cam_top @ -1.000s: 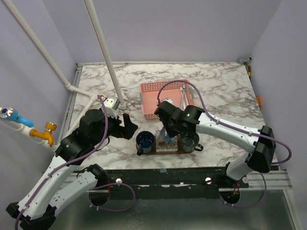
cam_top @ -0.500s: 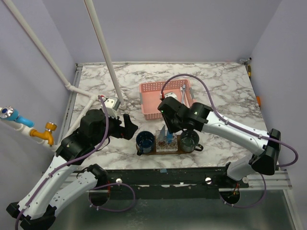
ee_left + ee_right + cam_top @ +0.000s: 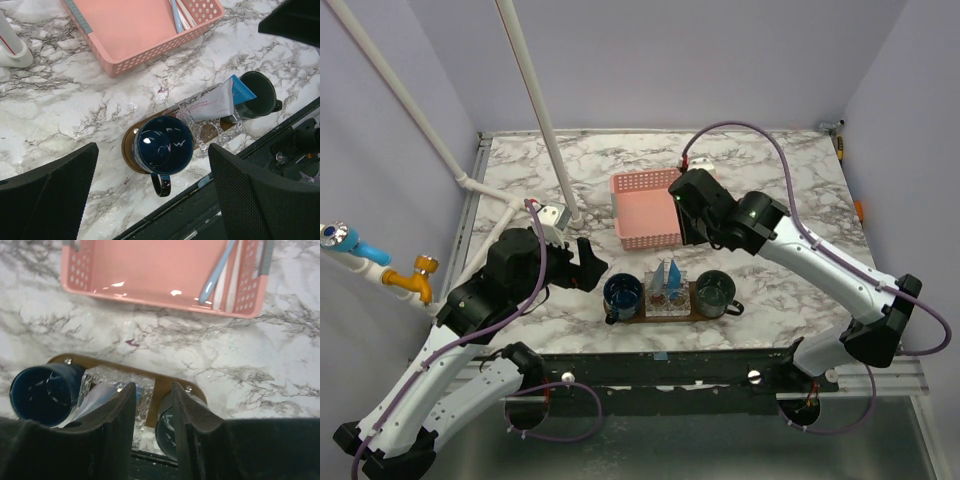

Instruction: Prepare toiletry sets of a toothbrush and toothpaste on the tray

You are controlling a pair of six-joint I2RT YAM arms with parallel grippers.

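The dark wooden tray (image 3: 665,315) lies near the front edge and carries two dark blue-green cups (image 3: 622,293) (image 3: 713,291) with a clear holder (image 3: 665,297) between them. A whitish and a blue toothpaste tube (image 3: 666,273) stand in the holder, and both show in the left wrist view (image 3: 220,100). White toothbrushes (image 3: 216,280) lie in the pink basket (image 3: 645,205). My right gripper (image 3: 688,222) hovers over the basket's right part, open and empty (image 3: 152,405). My left gripper (image 3: 590,262) is wide open and empty, left of the tray (image 3: 129,150).
A white pipe (image 3: 535,110) rises to the left of the basket, and its base (image 3: 12,47) shows in the left wrist view. The black table-edge rail (image 3: 700,362) runs just in front of the tray. Marble table top surrounds the basket.
My right gripper has lifted away from the holder on the tray and moved back over the basket, leaving a toothpaste tube in the holder. The left arm has not moved.
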